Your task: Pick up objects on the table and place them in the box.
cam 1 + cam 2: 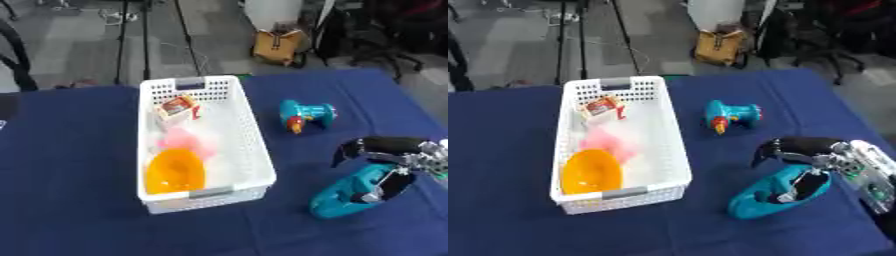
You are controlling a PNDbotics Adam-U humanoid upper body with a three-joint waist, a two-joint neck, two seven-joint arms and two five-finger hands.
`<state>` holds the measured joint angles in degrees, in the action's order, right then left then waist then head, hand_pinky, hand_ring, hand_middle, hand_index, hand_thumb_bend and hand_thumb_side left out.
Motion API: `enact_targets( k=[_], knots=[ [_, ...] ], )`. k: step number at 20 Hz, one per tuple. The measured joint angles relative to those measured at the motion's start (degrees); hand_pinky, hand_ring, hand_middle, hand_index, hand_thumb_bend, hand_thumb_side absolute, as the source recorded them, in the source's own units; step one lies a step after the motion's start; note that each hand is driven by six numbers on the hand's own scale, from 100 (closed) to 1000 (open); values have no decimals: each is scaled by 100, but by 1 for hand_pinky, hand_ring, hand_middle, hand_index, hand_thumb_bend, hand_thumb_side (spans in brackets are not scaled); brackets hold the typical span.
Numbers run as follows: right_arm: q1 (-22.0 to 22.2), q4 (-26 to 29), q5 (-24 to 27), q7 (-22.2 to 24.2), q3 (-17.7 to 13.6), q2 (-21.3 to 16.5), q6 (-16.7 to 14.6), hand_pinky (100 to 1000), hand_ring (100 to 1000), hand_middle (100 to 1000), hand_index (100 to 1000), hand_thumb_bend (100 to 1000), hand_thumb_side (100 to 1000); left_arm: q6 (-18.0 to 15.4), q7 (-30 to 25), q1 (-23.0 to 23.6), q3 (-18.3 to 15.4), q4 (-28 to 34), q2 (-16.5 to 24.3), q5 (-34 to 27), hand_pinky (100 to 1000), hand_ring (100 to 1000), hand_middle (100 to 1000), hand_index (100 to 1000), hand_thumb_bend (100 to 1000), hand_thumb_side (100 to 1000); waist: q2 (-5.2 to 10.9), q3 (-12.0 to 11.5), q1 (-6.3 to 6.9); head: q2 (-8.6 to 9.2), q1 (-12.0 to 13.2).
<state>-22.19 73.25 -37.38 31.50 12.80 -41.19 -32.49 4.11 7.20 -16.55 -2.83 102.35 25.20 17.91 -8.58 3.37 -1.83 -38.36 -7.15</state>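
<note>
On the blue bench (79,165), right of the white box (254,150), the right hand (815,150) curls its fingers around a teal object (776,192).

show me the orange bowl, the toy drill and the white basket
orange bowl (588,172): right eye view, on its inner surface.
toy drill (305,114): left eye view, on its teal body.
white basket (254,135): left eye view, on its right wall.

A dark blue cloth (79,165) covers the bench. Behind it lies a grey floor (79,35), with thin black stand legs (144,37), a tan bag (278,46) and black chairs (385,35).
</note>
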Motion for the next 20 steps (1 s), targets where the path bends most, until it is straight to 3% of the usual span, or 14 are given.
enact_targets(
  k=[12, 20],
  knots=[
    [3, -116, -168, -49, 72, 127, -54, 746, 803, 778, 782, 488, 287, -6, -6, 0, 13, 0, 0, 0, 508, 674, 740, 834, 715, 730, 0, -13, 2, 0, -5],
    [-49, -96, -293, -56, 149, 109, -80, 749, 784, 772, 793, 528, 294, -9, -10, 0, 13, 0, 0, 0, 508, 674, 741, 835, 713, 735, 0, -19, -17, 0, -10]
  ],
)
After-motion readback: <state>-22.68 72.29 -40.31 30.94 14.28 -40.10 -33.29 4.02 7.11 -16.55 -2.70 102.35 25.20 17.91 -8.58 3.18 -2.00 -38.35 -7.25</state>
